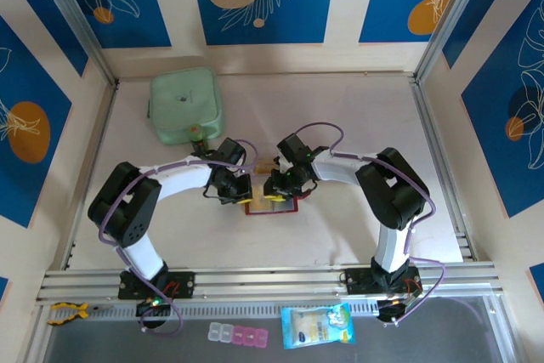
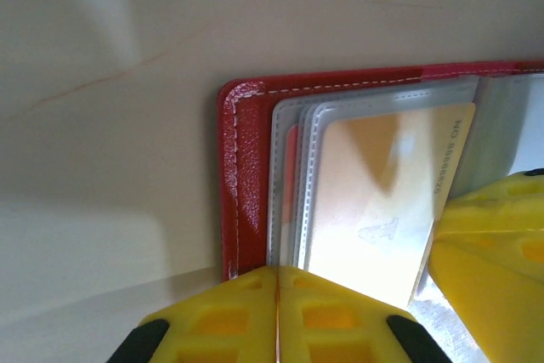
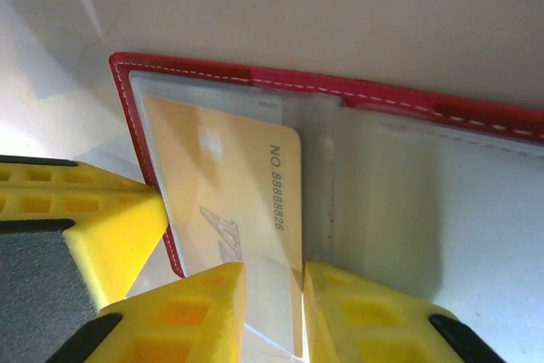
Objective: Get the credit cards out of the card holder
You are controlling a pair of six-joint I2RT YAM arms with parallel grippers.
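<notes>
Open card holder (image 1: pixel 274 205) lies mid-table, between both arms. The left fingers (image 2: pixel 212 320) are pressed together, tips at its edge. The right fingers (image 3: pixel 365 312) sit slightly apart, straddling the edge of a tan credit card (image 3: pixel 221 176) lying in the clear pocket.

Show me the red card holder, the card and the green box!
card holder (image 3: pixel 357 95): right wrist view, red top border
credit card (image 3: pixel 229 193): right wrist view, tan face
green container (image 1: pixel 183 104): top external view, lid
</notes>
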